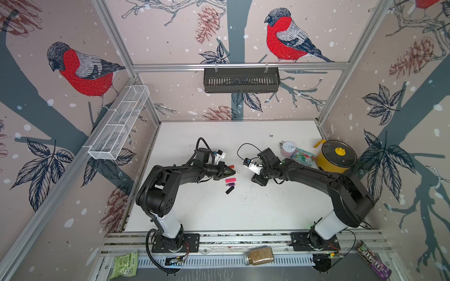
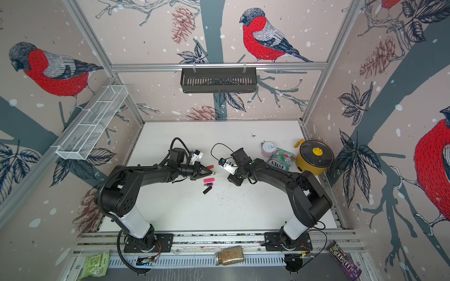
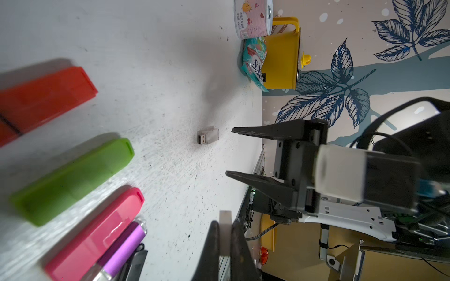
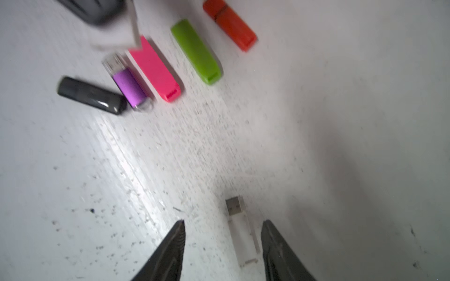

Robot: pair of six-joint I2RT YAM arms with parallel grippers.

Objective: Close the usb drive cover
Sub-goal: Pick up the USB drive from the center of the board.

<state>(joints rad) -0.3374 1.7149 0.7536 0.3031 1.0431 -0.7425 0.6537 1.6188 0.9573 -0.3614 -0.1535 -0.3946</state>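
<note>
Table (image 1: 219,214) is white and speckled, and you see both arms reaching toward its middle. Right gripper (image 4: 224,222) is released, with its jaws well apart. Left gripper (image 1: 232,172) is clenched. Five other drives (image 4: 155,70) lie in a row near it: red, green, pink, purple, black. The white drive (image 4: 241,233) lies flat on the table between the right fingers, nearer to one, and its metal plug is bare. The clear cap (image 3: 224,233) is pinched in the left gripper.
</note>
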